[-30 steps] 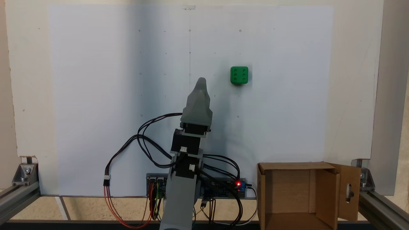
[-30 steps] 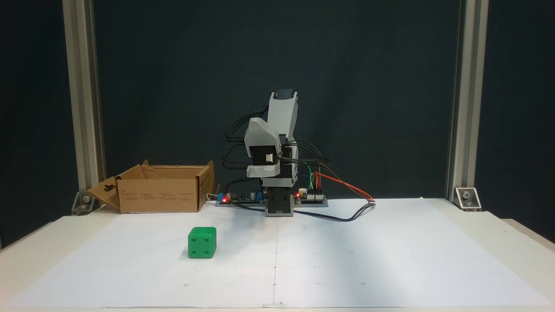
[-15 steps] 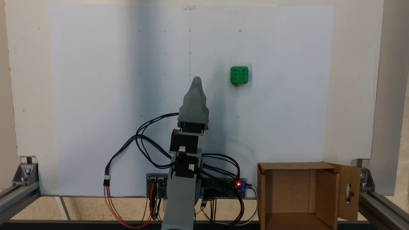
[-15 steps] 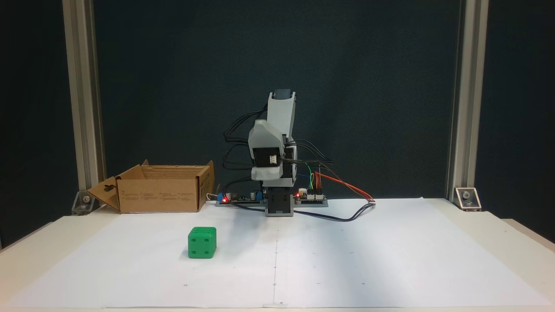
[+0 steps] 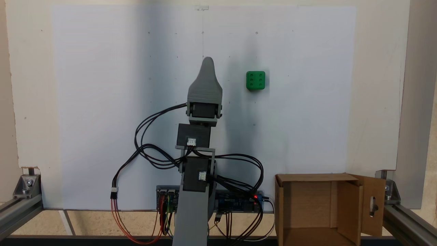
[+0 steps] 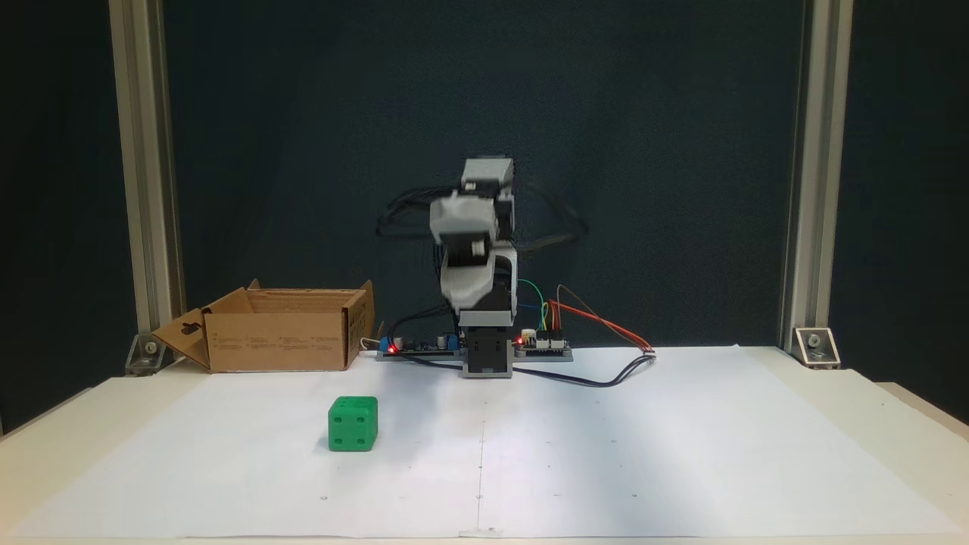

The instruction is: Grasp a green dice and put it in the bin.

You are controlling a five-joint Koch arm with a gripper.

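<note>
Gripper [image 5: 208,61] stretches forward, green dice [image 5: 255,80] now just off its right (jaws unreadable, nothing held): approach underway.

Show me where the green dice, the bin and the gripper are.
green dice [image 5: 255,80], a fixed view, its six-pip top face.
bin [image 6: 272,350], a fixed view, its front wall.
gripper [image 5: 207,62], a fixed view, its tip.

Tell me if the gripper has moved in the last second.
Yes. In a fixed view the gripper tip has pushed farther out from the base, now beyond the still dice row, and slid slightly left.
</note>
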